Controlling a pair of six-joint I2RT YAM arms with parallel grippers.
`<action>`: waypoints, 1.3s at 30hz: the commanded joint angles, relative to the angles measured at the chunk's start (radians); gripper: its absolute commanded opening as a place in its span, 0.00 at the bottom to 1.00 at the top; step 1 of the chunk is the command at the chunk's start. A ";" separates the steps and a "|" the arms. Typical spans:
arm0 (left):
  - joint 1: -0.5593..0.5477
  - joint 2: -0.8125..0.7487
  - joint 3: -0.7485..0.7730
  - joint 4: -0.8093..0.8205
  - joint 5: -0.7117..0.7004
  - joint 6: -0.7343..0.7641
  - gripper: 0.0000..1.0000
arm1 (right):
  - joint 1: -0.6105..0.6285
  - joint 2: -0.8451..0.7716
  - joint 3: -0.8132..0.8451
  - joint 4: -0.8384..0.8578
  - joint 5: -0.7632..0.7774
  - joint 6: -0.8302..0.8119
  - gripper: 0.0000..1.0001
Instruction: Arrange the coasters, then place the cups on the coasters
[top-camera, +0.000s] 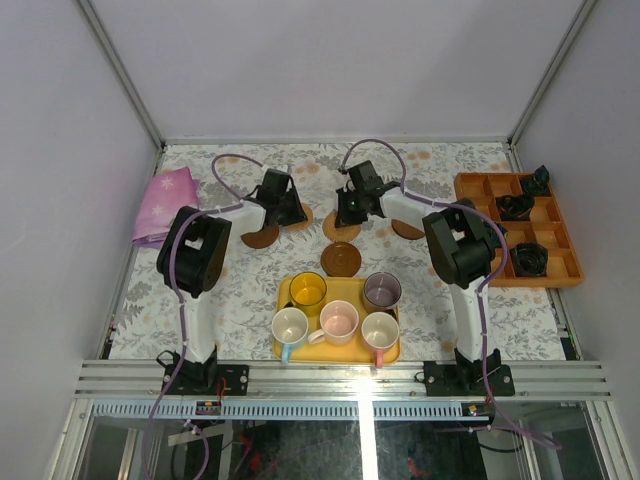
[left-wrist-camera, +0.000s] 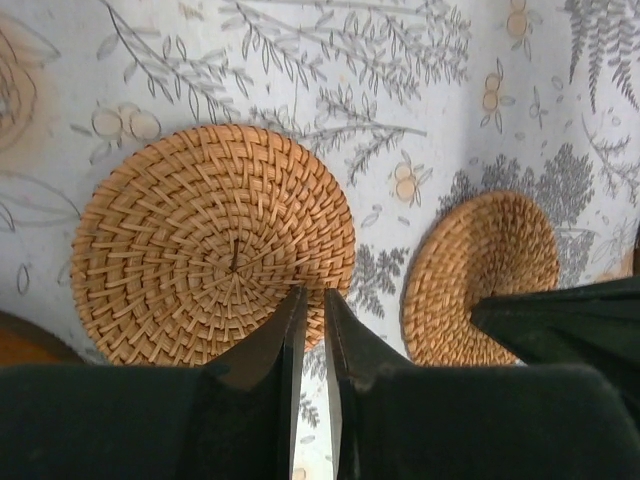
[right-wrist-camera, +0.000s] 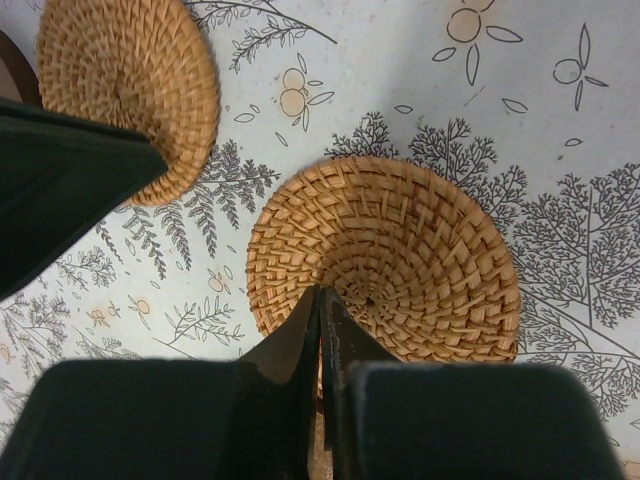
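Five round coasters lie mid-table: a dark one (top-camera: 262, 237), one (top-camera: 300, 215) under my left gripper (top-camera: 283, 205), a tan one (top-camera: 340, 228) under my right gripper (top-camera: 352, 210), a dark one (top-camera: 342, 258) and a brown one (top-camera: 407, 228). In the left wrist view my gripper (left-wrist-camera: 312, 290) hangs over the near edge of a tan coaster (left-wrist-camera: 215, 245), its fingers a narrow slit apart with only cloth between them. My right gripper (right-wrist-camera: 320, 290) is shut, tips on a coaster (right-wrist-camera: 380, 260). Five cups (top-camera: 340, 320) stand on the yellow tray (top-camera: 345, 285).
An orange compartment tray (top-camera: 500, 185) holding black ring-shaped parts (top-camera: 528, 258) stands at the right. A pink cloth (top-camera: 165, 205) lies at the back left. Grey walls close off three sides, and a metal rail runs along the near edge.
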 joint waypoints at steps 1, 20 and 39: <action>-0.022 -0.035 -0.059 -0.104 -0.014 0.010 0.12 | 0.006 -0.004 -0.014 -0.023 0.019 0.013 0.00; -0.042 -0.028 -0.088 -0.068 -0.008 0.027 0.12 | -0.015 -0.026 -0.045 -0.128 0.391 0.007 0.00; -0.042 -0.084 -0.032 -0.081 -0.053 0.068 0.11 | -0.037 -0.145 -0.066 -0.132 0.359 -0.002 0.00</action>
